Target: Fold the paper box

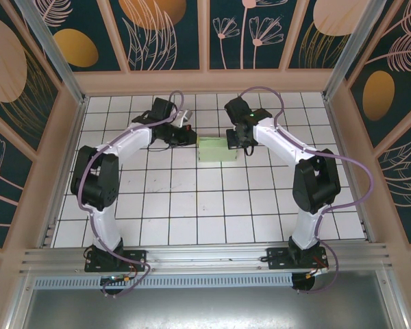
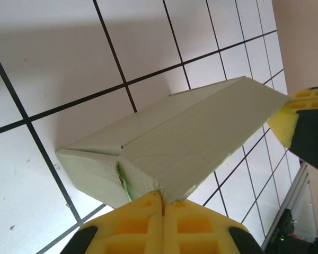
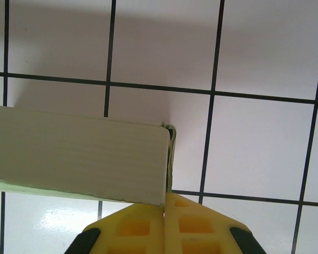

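Pale mint-green thin-card paper box (image 1: 218,149) above white tiled table (image 1: 192,205), its ends pinched in the closed left gripper (image 2: 162,205) and right gripper (image 3: 165,205)

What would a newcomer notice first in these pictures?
The pale green paper box catches the eye first: it is held above the white tiled table, far from the arm bases, already a closed shape. The left gripper and the right gripper meet it from opposite ends. In each wrist view, yellow fingers are pressed shut at an end edge of the box.
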`<action>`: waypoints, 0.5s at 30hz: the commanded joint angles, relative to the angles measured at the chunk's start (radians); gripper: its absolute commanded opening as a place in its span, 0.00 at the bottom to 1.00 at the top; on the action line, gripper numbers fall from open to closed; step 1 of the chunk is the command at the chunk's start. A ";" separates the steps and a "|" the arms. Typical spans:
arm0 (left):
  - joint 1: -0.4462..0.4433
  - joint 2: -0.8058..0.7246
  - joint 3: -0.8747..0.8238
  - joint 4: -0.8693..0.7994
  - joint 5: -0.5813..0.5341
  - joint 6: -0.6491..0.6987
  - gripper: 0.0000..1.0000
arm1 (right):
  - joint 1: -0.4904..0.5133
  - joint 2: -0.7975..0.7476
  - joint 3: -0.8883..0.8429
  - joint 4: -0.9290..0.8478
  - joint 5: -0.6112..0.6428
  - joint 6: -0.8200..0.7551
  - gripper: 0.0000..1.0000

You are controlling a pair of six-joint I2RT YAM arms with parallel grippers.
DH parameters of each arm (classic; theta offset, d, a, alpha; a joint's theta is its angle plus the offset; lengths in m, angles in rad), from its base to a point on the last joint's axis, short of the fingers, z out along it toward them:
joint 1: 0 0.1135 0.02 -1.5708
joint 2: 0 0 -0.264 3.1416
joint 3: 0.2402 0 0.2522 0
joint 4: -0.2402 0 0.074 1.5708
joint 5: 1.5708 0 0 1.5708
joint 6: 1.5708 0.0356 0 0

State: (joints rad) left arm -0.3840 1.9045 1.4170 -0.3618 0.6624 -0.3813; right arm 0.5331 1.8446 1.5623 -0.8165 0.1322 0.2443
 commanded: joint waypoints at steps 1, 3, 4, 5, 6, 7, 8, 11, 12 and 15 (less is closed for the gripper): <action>-0.010 -0.048 -0.084 0.074 -0.064 0.024 0.00 | 0.008 -0.006 -0.005 -0.004 0.004 0.015 0.00; -0.016 -0.063 -0.127 0.120 -0.082 0.025 0.00 | 0.008 -0.008 -0.007 0.000 0.001 0.018 0.00; -0.019 -0.067 -0.141 0.135 -0.100 0.025 0.00 | 0.008 -0.008 -0.007 0.003 -0.003 0.018 0.00; -0.021 -0.066 -0.146 0.140 -0.114 0.025 0.00 | 0.008 -0.006 -0.007 0.003 -0.006 0.018 0.00; -0.023 -0.061 -0.149 0.141 -0.125 0.026 0.00 | 0.008 -0.005 -0.007 0.004 -0.009 0.019 0.00; -0.025 -0.055 -0.149 0.141 -0.134 0.027 0.00 | 0.008 -0.003 -0.010 0.007 -0.012 0.020 0.00; -0.026 -0.052 -0.148 0.141 -0.140 0.028 0.00 | 0.008 -0.004 -0.013 0.010 -0.013 0.022 0.00; -0.029 -0.046 -0.155 0.150 -0.154 0.029 0.00 | 0.009 -0.003 -0.032 0.023 -0.027 0.022 0.00; -0.029 -0.044 -0.156 0.152 -0.163 0.028 0.00 | 0.008 -0.005 -0.046 0.032 -0.032 0.023 0.00; -0.029 -0.037 -0.156 0.154 -0.175 0.028 0.02 | 0.008 -0.007 -0.096 0.061 -0.050 0.030 0.00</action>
State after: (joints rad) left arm -0.4084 1.8477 1.2839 -0.1875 0.5323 -0.3664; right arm 0.5350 1.8435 1.5169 -0.7647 0.1097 0.2485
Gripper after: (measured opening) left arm 0.041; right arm 0.047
